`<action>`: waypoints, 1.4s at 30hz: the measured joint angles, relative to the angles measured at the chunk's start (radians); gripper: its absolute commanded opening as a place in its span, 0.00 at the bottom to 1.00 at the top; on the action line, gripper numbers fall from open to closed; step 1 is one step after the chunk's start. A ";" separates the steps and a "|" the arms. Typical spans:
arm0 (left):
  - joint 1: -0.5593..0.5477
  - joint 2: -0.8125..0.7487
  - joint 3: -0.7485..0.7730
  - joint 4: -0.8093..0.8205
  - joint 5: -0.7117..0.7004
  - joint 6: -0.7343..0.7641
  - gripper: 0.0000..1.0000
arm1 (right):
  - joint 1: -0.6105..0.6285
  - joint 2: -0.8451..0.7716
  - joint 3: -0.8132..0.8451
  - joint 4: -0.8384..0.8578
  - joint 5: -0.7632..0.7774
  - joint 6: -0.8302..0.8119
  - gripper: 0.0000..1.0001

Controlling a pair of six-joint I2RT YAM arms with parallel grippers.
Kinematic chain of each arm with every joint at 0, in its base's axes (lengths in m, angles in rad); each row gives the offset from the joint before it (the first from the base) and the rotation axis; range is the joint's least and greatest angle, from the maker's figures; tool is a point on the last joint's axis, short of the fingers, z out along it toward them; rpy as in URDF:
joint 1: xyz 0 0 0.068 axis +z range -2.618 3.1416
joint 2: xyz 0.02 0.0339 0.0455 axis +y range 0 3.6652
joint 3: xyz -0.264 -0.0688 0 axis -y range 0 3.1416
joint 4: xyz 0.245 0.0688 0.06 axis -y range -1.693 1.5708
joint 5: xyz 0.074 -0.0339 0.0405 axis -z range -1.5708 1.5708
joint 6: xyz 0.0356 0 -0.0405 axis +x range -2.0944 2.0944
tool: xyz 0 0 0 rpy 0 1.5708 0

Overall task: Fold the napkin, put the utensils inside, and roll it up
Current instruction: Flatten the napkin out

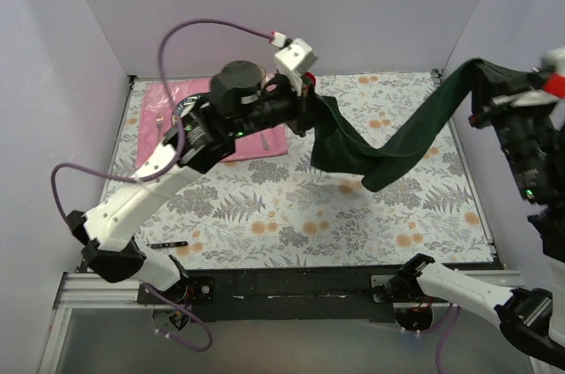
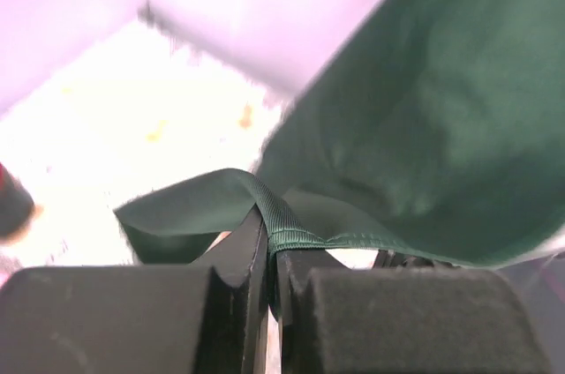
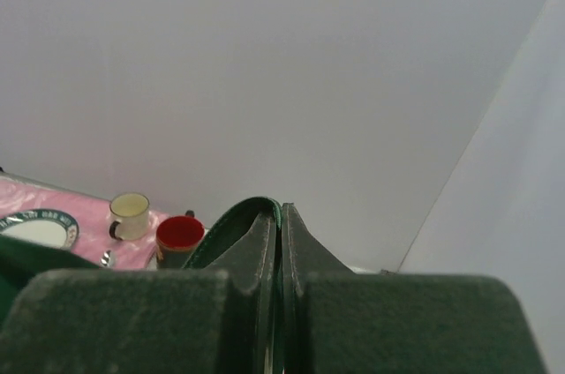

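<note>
Cloth-spreading stage of the task, read from left to right. At the far left corner of the tabletop (image 1: 291, 215) lies the pink placemat (image 1: 163, 96), largely covered by the left arm. One slim black-handled utensil (image 1: 168, 243) rests near the front edge, well apart from the cloth. At centre-left the left tool (image 1: 306, 100) is pressed together on one edge of the napkin (image 1: 380, 158). The dark green cloth hangs between the arms and sags in the middle; whether its lowest fold touches the tabletop cannot be told. At the right wall the raised right tool (image 1: 481, 105) pinches the opposite edge.

By judgement, the napkin is lifted and stretched ahead of folding: no fold is made and no utensil is inside. The next move calls for both arms to lower together under even tension, so that the cloth lands flat beside the placemat.

The left wrist view alone shows the woven hem nipped between the closed jaws. The right wrist view shows a thin green edge in its jaws and, beyond, a cream mug (image 3: 129, 213), a red mug (image 3: 179, 235) and a plate (image 3: 40, 228). Only the top view shows the full span.
</note>
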 measured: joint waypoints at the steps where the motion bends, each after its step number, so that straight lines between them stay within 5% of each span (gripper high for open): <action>1: 0.000 -0.032 0.027 -0.007 0.011 0.007 0.00 | 0.000 -0.039 -0.020 0.013 -0.019 -0.005 0.01; 12: -0.002 -0.264 0.039 0.080 0.216 -0.046 0.00 | 0.000 -0.339 -0.093 0.045 -0.353 0.048 0.01; 15: -0.004 -0.235 0.030 0.065 0.087 -0.092 0.00 | -0.001 -0.354 -0.183 0.055 -0.267 0.084 0.01; 18: 0.008 -0.119 0.063 -0.004 -0.089 -0.132 0.00 | 0.000 -0.333 -0.314 0.033 -0.014 0.136 0.01; 26: 0.210 0.387 0.089 -0.173 -0.201 -0.209 0.00 | -0.036 0.002 -0.708 -0.003 0.480 0.265 0.01; 34: 0.274 0.715 0.106 -0.244 -0.351 -0.209 0.00 | -0.383 0.334 -0.876 0.076 0.344 0.312 0.01; 42: 0.252 0.756 0.204 -0.177 -0.437 -0.211 0.00 | -0.539 0.692 -0.670 0.185 0.158 0.254 0.01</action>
